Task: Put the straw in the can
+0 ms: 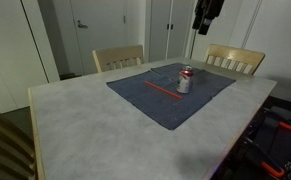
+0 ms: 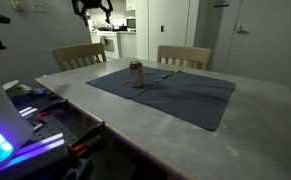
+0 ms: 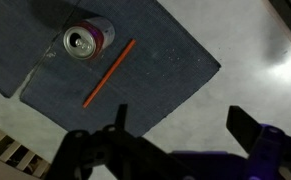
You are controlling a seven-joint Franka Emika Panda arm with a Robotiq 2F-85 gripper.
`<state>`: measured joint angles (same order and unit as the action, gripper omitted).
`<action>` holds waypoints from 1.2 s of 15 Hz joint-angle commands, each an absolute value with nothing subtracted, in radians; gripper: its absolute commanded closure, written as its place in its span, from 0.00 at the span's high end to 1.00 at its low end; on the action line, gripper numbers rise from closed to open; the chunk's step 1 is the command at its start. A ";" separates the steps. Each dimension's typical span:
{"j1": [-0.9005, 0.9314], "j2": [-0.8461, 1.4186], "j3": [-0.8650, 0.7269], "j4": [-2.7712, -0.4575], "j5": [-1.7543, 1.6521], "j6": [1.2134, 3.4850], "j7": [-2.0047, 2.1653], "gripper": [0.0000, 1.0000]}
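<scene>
The red straw (image 3: 110, 72) lies flat on the blue cloth (image 3: 155, 60), just beside the can (image 3: 85, 40), which stands upright showing its silver top. In both exterior views the can (image 1: 184, 80) (image 2: 137, 73) stands on the cloth (image 2: 150, 80) with the straw (image 1: 161, 88) next to it. My gripper (image 3: 178, 125) is open and empty, high above the table. In the exterior views it hangs near the top edge (image 1: 207, 20) (image 2: 93, 10), far above the can.
The cloth (image 1: 170, 92) lies on a light grey table (image 1: 95, 125). Two wooden chairs (image 1: 118, 57) (image 1: 235, 58) stand at the far side. Cables and equipment (image 2: 35, 110) sit beside the table edge.
</scene>
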<state>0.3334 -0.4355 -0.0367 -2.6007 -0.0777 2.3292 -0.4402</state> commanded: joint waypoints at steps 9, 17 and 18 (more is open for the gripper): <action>0.256 -0.443 -0.025 -2.676 -0.025 2.466 -0.392 1.00; 0.281 -0.283 -0.031 -2.662 0.106 2.629 -0.390 1.00; 0.291 -0.254 -0.034 -2.659 0.134 2.650 -0.406 1.00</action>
